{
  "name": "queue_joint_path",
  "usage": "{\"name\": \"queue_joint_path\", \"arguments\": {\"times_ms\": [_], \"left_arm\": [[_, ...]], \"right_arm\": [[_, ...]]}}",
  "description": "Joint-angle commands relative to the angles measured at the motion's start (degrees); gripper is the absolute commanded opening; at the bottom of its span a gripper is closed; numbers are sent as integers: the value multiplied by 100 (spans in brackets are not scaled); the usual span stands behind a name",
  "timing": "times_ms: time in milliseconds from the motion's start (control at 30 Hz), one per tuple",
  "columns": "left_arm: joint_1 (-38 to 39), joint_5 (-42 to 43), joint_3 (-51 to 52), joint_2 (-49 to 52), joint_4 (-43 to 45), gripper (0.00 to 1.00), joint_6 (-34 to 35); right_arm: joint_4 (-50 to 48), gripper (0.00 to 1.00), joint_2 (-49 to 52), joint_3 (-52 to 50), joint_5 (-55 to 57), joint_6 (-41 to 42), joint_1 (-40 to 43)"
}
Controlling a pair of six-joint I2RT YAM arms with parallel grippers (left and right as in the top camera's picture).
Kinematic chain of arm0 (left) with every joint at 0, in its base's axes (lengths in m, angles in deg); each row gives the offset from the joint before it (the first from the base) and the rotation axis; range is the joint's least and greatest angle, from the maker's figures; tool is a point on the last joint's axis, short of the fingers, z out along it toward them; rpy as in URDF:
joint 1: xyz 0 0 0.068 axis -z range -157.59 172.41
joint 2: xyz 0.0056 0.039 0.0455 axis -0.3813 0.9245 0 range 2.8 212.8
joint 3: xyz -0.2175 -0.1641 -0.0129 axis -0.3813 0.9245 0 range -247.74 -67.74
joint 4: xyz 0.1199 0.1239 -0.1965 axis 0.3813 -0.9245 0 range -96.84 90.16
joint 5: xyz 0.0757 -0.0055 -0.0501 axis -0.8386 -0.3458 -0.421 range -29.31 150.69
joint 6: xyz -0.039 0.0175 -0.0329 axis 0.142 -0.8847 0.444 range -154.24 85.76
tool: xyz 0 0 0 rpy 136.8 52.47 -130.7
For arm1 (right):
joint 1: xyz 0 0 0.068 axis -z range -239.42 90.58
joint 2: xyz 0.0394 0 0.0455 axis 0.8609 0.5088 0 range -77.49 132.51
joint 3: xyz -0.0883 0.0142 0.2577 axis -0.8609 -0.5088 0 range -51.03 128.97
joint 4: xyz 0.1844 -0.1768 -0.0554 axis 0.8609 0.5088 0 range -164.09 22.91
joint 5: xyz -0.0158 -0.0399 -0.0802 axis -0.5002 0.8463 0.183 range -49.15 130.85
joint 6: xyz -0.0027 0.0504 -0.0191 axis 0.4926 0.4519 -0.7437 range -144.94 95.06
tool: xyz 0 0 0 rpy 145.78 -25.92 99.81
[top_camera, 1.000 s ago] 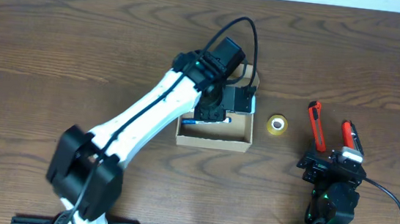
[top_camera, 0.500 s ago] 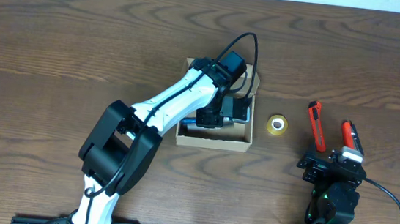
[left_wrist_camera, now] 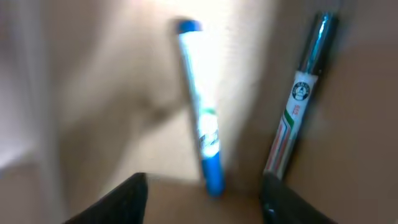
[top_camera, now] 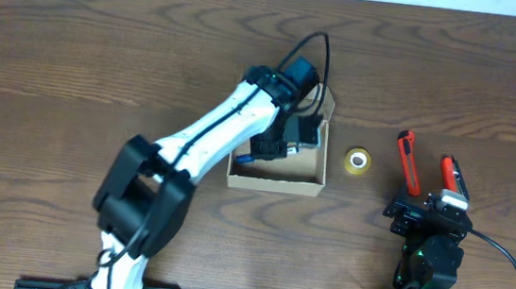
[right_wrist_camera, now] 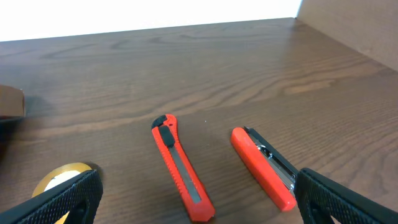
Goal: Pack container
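The container [top_camera: 276,173] is a small tan cardboard box at mid-table, its flap standing at the far side. My left gripper [top_camera: 282,143] reaches down into it. In the left wrist view the box floor [left_wrist_camera: 124,112] fills the picture. A blue-capped marker [left_wrist_camera: 200,106] lies on it, and a dark-capped pen [left_wrist_camera: 298,106] rests along the right wall. The left gripper [left_wrist_camera: 204,182] is open, its black fingers [left_wrist_camera: 127,199] apart on either side of the marker's near end and holding nothing. My right gripper [right_wrist_camera: 199,182] stands open near the table's front right.
A yellow tape roll [top_camera: 358,161] lies right of the box. A red utility knife [top_camera: 409,163] and a red stapler [top_camera: 453,175] lie just beyond the right gripper [top_camera: 429,197]. The right wrist view shows knife [right_wrist_camera: 180,168], stapler [right_wrist_camera: 264,168] and tape roll [right_wrist_camera: 62,177].
The left arm's elbow has swung about while its wrist came down toward the box, and its jaws have spread apart. The right arm has not moved.
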Motion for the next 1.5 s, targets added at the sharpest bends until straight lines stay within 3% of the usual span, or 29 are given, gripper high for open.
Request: {"name": "queue_joint_path", "arguments": {"times_ms": [0,233,300,367,500,633,800,867,1067,1133,1267,1400,1467], "left_arm": [[-247,-564,-538,-804,-282,66,592],[-1711,-713,-682,-1657,-538,65,2577],[-2321,-577,-682,-1790,-640,57,3051],[-2949,-328,-680,-1853,-798,49,3211],[-3943,-94,-584,-1836,-813,49,3344],[-4540,262,-435,-1814,-772,40,3281],[-4817,385,-190,-1814,-538,37,3279],[-4835,420,-26,-1814,-400,42,3281],[-4835,551,793,-1814,219,52,3279],[-4835,553,1071,-1814,372,48,3279],[-4835,643,1482,-1814,599,50,3305],[-4835,772,1620,-1814,638,45,3307],[-4833,793,1620,-1816,658,45,3309]], "right_arm": [[37,99,-2,31,15,76,55],[452,99,0,455,-634,72,55],[721,99,28,916,-776,-63,55],[1141,99,149,1532,-1045,-247,55],[2330,99,841,2924,-1287,-221,55],[4002,99,2267,4618,-2153,-234,55],[5340,99,3880,6382,-3134,-424,52],[5438,99,4262,6743,-3440,-651,52],[5783,99,5274,7042,-3309,-691,44],[6087,96,5678,7040,-3305,-695,35],[6465,90,6494,7040,-3303,-697,9],[6424,87,7101,7038,-3298,-695,-74],[6312,79,7322,7036,-3279,-688,-136]]}}
